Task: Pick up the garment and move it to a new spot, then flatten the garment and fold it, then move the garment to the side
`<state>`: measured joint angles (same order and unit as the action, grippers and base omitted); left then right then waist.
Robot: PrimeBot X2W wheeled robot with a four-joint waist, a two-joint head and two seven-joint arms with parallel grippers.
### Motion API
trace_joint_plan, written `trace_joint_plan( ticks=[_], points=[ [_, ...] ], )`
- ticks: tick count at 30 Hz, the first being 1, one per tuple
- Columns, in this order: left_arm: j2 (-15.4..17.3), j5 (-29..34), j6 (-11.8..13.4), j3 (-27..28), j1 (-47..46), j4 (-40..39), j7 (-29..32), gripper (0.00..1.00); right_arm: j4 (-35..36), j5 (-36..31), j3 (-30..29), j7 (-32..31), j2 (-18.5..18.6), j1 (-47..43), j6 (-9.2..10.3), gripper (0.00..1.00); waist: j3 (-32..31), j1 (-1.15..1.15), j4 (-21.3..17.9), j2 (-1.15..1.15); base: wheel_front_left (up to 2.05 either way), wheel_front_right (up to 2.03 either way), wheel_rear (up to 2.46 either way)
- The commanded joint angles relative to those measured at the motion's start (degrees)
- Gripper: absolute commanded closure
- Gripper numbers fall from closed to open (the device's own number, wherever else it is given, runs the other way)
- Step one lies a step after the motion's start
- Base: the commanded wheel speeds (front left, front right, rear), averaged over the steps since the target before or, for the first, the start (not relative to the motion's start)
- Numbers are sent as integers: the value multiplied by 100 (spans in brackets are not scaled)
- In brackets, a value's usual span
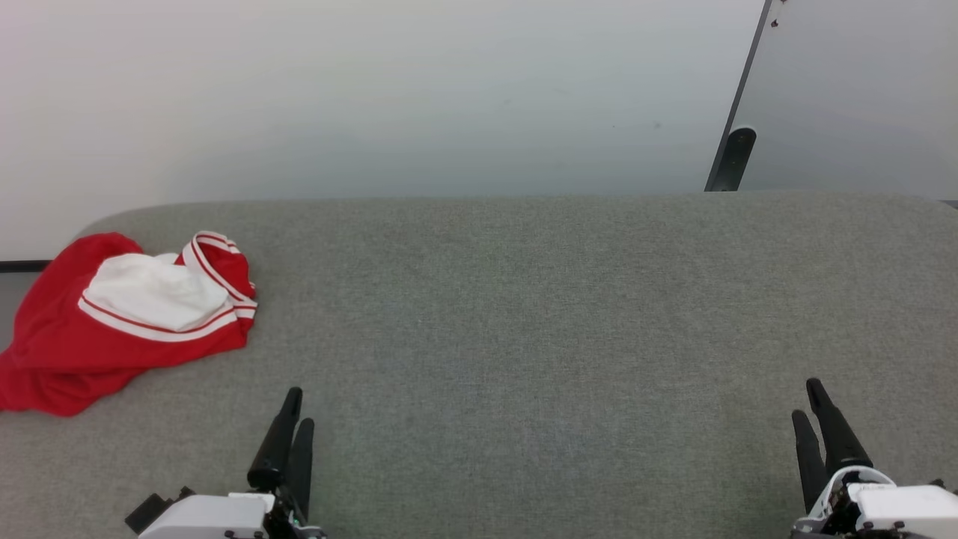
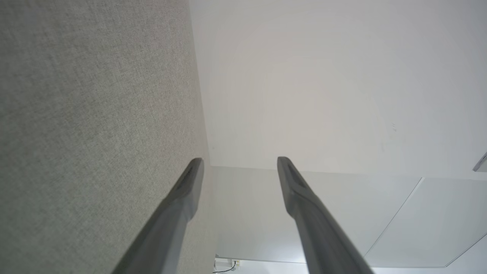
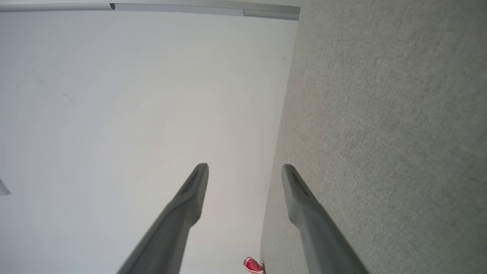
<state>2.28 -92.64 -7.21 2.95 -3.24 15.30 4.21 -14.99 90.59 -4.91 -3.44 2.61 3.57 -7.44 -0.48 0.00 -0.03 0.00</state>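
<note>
head view: the shirt (image 1: 112, 322) lay crumpled at the far left of the grey table (image 1: 524, 337), well apart from both arms. the left gripper (image 1: 299, 408) and right gripper (image 1: 806, 399) sat low at the near edge, touching nothing.

left wrist view: that gripper's jaws stood wide and empty beside the table.

right wrist view: wide and empty too, with a scrap of the shirt far off.

the pickup looked not yet begun. the next move likely called for the left arm to reach out left and pinch a fold.
</note>
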Motion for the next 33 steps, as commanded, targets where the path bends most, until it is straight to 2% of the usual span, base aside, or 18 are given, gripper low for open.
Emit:
trace_joint_plan(
  ticks=[1,9,15,19,33],
  points=[
    [46,9,-9,-63,-91,-128,-55,0,124,-109,45,66,14,10,-1,0,-9,0,0,0,0,0,0],
    [119,236,50,-282,-92,-166,-299,0,190,-532,132,270,21,-60,-1,0,-56,0,2,0,0,0,0],
    [221,761,102,-474,-116,-159,-485,0,213,-1077,126,412,25,-109,-2,0,-92,0,4,0,0,0,0],
    [266,1246,147,-561,-116,-153,-584,0,237,-1606,94,503,25,-125,-2,0,-118,0,4,0,0,0,0],
    [413,3579,254,-819,-23,-202,-869,0,465,-4062,-50,789,24,-287,-3,0,-229,0,-3,0,0,0,0]
  ],
)
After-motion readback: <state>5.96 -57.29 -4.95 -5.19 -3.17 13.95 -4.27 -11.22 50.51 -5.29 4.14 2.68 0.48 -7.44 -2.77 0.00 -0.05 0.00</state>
